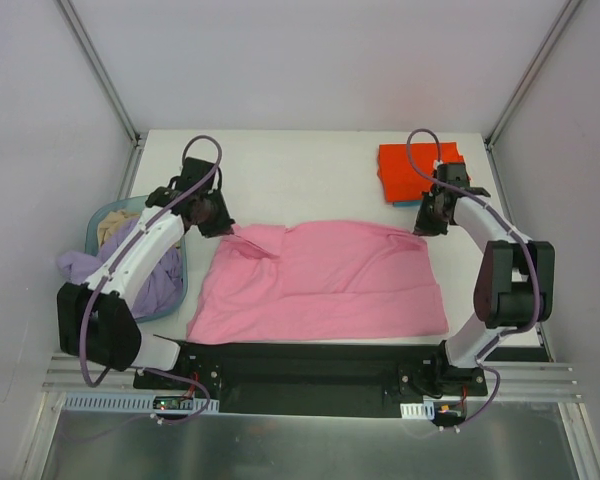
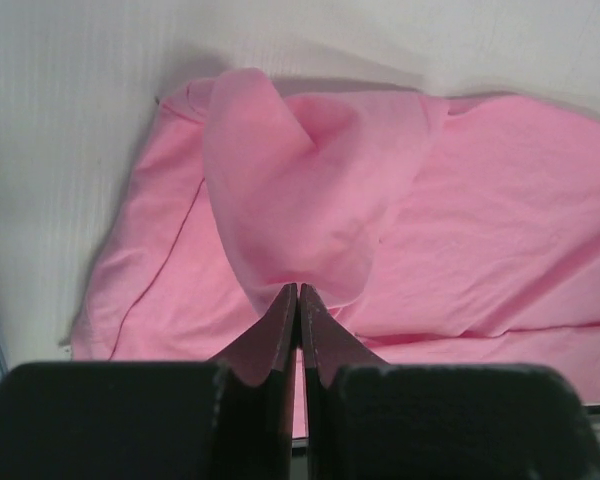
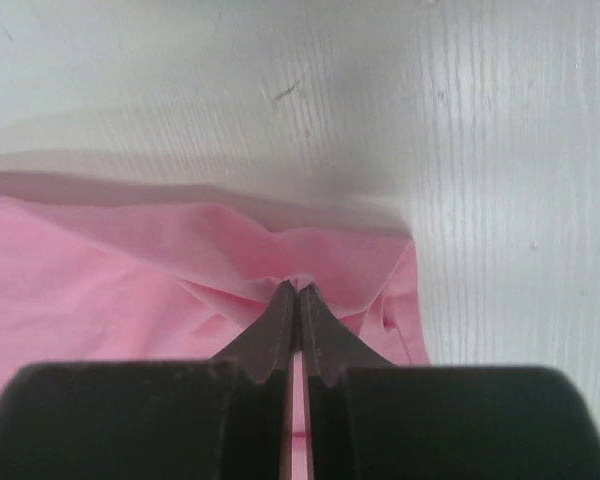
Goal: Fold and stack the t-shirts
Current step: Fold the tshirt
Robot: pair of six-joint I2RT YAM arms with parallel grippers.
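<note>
A bright pink t-shirt [image 1: 320, 280] lies spread across the middle of the table. My left gripper [image 1: 223, 226] is shut on its far left corner, and the left wrist view shows that pink cloth [image 2: 300, 190] lifted into a fold above the closed tips of the left gripper [image 2: 298, 290]. My right gripper [image 1: 423, 228] is shut on the far right corner; the right wrist view shows the pink cloth [image 3: 280, 255] pinched between the tips of the right gripper [image 3: 298, 288]. A folded orange-red t-shirt [image 1: 405, 165] lies at the far right. A pale lavender t-shirt [image 1: 85, 265] hangs out of the basket.
A round light-blue basket [image 1: 176, 290] stands at the left under my left arm, holding lavender and beige cloth. White walls with metal posts close in the table on three sides. The black base rail [image 1: 310, 365] runs along the near edge.
</note>
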